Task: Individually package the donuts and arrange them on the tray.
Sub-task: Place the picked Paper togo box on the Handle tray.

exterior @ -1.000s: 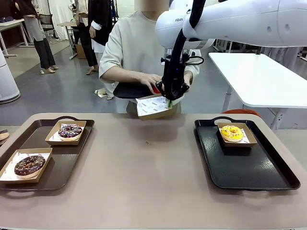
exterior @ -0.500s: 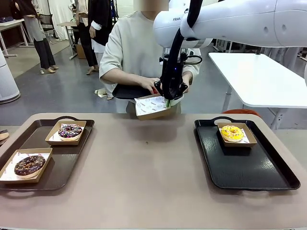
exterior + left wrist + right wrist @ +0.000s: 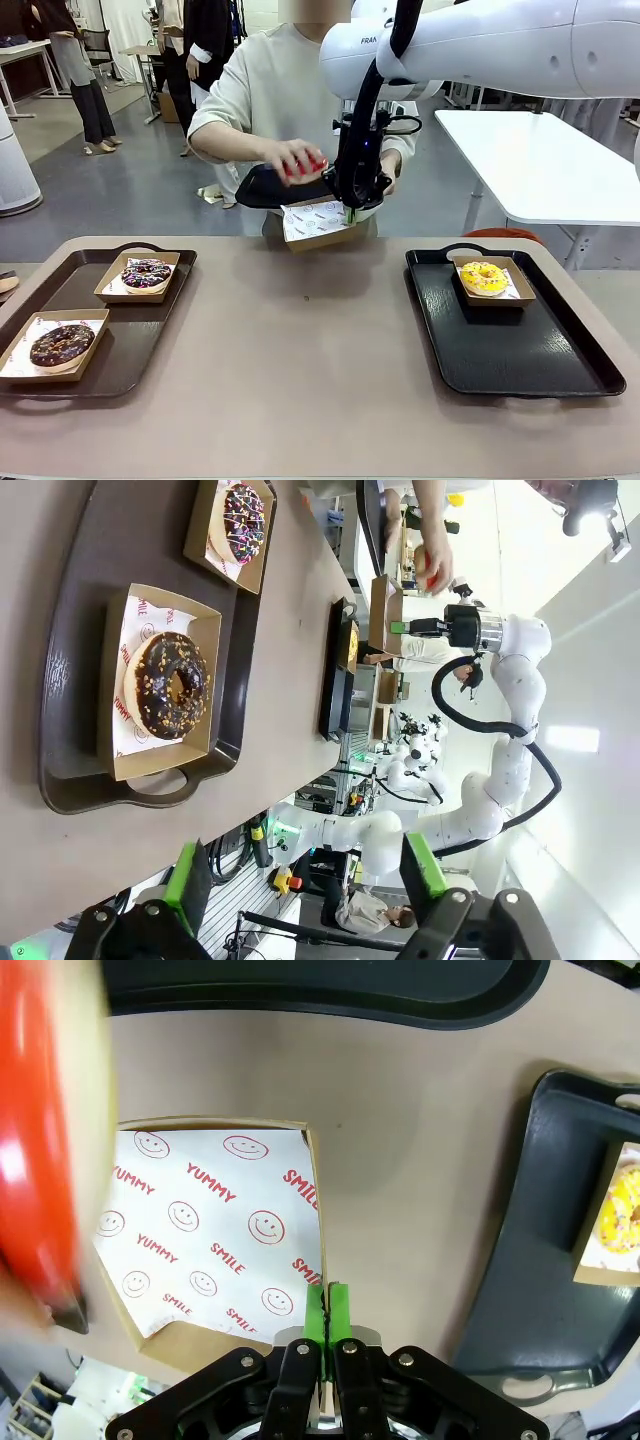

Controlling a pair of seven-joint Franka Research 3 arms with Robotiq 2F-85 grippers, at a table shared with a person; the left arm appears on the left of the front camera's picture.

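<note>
1. Donuts are spread across the table [image 3: 300, 340]: the yellow donut [image 3: 483, 277] sits boxed on the right tray [image 3: 520, 350], the sprinkled donut [image 3: 146, 273] and the dark donut [image 3: 62, 344] sit boxed on the left tray [image 3: 120, 350], and the red donut [image 3: 305, 166] is in the person's hand [image 3: 293, 160], above a small black tray [image 3: 275, 190] the person holds.
2. The right arm holds an empty paper-lined box [image 3: 318, 222] in the air near the table's far edge. Its right claw [image 3: 325, 1312] is pinched tight on the box's thin wall, next to the printed paper.
3. The left claw [image 3: 300, 875] hangs wide open with nothing in it, looking along the left tray.
4. The red donut looks light and soft, with a glossy glaze that would smear or slip. I'd judge it safer to grip the stiff cardboard rim than the donut itself. The box is thin and may tilt once loaded.
5. The red donut is a blur at the edge of the right wrist view. The person's fingers cover much of it from the front, so I can't tell its hole or exact tilt.
</note>
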